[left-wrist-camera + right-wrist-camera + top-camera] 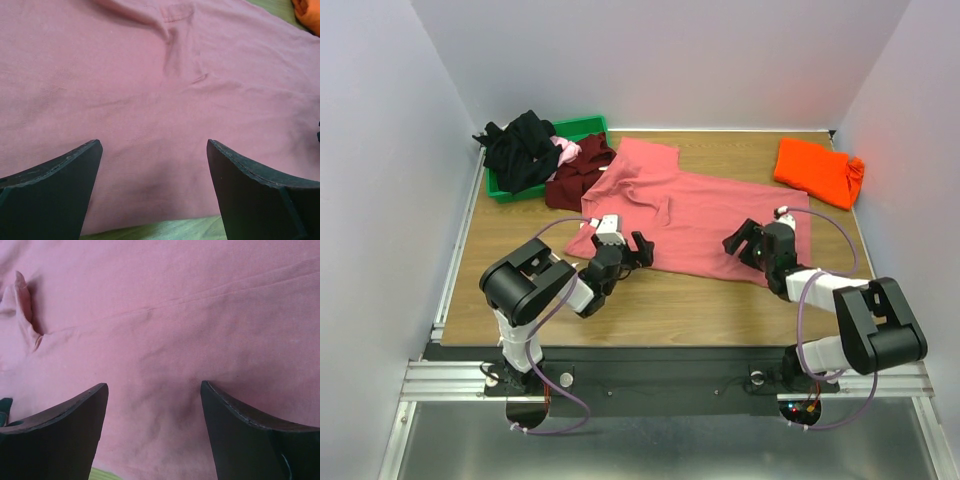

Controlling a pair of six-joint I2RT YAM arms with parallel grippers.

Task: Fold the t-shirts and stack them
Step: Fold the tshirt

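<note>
The salmon-pink t-shirt (690, 215) is laid flat on the wooden table (650, 300), with the left gripper (630, 248) and right gripper (748, 240) held unclenched and empty over its near hem, presumably for a two-point pinch.

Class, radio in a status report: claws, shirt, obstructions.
Left claw open, right claw open, both at salmon shirt's near edge. Shirt spread out, unfolded. Nothing lying on it; orange shirt apart.
</note>
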